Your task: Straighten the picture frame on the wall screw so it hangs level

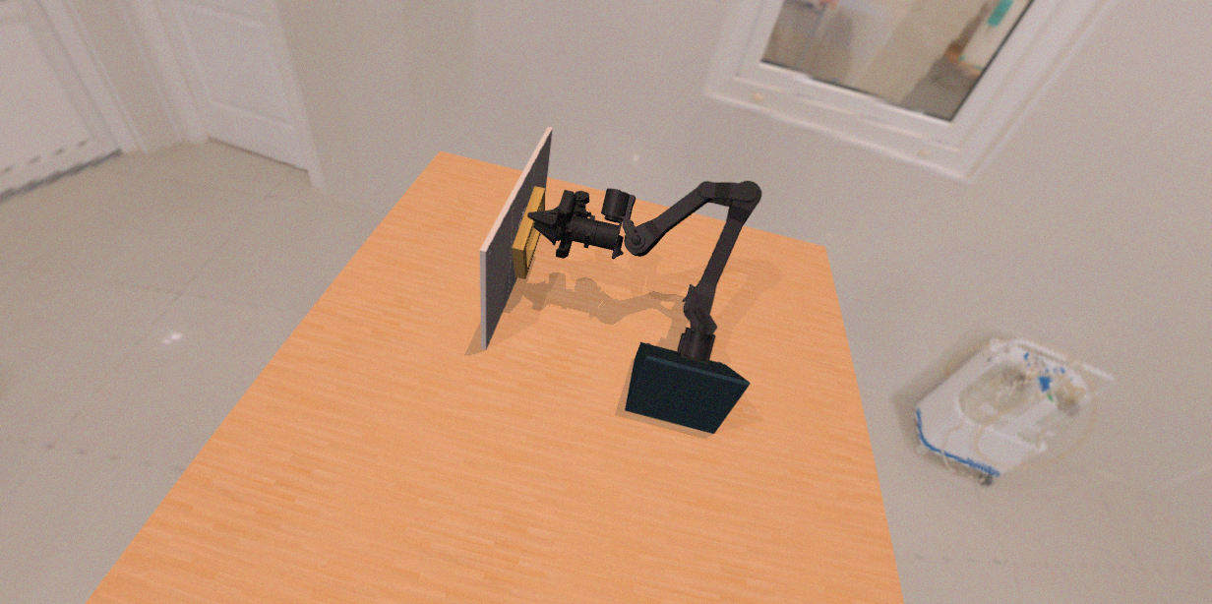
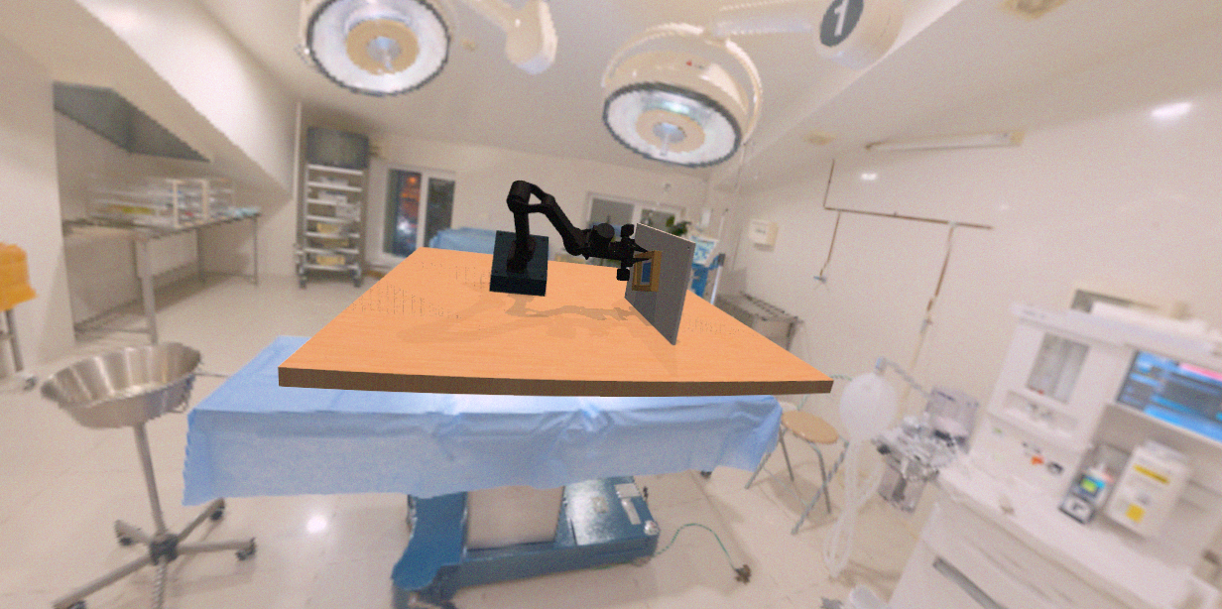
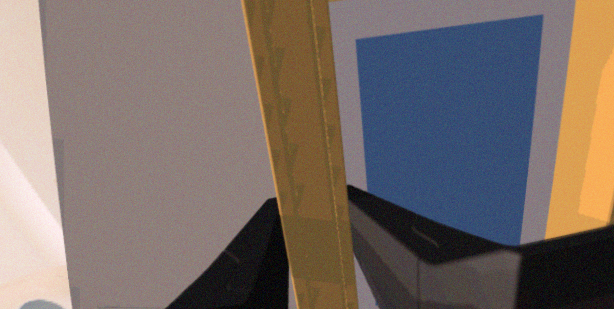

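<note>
The picture frame (image 1: 519, 263) (image 2: 657, 273) (image 3: 295, 88) is yellow-brown, with a pale mat around a blue picture. It is at the front of the grey upright wall panel (image 1: 498, 294) (image 2: 674, 288) (image 3: 150, 88). My gripper (image 1: 532, 217) (image 2: 647, 255) (image 3: 310, 203) is shut on the frame's left side bar in the wrist view, one finger outside and one inside the opening. There the frame's top bar slopes up to the right, and its left bar leans. How level it is in truth I cannot tell. The screw and the notched strip are hidden behind the frame.
The panel stands upright on the wooden table (image 1: 381, 430) (image 2: 478, 356). The arm's dark base block (image 1: 685, 388) (image 2: 518, 284) is on the table across from the panel, and the arm reaches over the space between them. Table edges show on several sides.
</note>
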You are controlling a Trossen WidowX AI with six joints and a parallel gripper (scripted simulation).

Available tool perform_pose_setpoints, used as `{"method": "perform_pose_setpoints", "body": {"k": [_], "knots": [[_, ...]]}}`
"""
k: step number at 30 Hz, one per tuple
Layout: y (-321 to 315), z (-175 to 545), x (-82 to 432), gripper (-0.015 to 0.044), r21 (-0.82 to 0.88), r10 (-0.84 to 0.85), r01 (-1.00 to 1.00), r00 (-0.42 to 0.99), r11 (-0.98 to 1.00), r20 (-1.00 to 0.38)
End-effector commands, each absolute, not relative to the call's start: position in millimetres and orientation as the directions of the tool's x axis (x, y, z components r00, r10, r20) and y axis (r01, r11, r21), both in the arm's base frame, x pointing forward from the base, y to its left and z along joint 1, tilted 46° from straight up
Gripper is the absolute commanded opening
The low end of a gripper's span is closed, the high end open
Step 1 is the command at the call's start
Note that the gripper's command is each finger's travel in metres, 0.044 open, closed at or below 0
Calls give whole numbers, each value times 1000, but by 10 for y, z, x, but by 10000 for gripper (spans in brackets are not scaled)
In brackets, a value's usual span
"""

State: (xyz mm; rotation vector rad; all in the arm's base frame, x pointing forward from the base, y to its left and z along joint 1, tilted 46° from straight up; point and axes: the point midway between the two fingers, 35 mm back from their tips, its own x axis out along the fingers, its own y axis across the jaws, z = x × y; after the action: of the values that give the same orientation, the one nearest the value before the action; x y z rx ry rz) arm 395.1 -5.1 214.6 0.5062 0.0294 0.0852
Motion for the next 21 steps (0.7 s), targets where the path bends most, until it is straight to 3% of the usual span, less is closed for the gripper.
{"method": "perform_pose_setpoints", "body": {"k": [1, 21], "knots": [[-33, 2195, 3954, 0, 487, 98, -88, 995, 869, 5], [-49, 2243, 3956, 0, 487, 98, -89, 995, 869, 5]]}}
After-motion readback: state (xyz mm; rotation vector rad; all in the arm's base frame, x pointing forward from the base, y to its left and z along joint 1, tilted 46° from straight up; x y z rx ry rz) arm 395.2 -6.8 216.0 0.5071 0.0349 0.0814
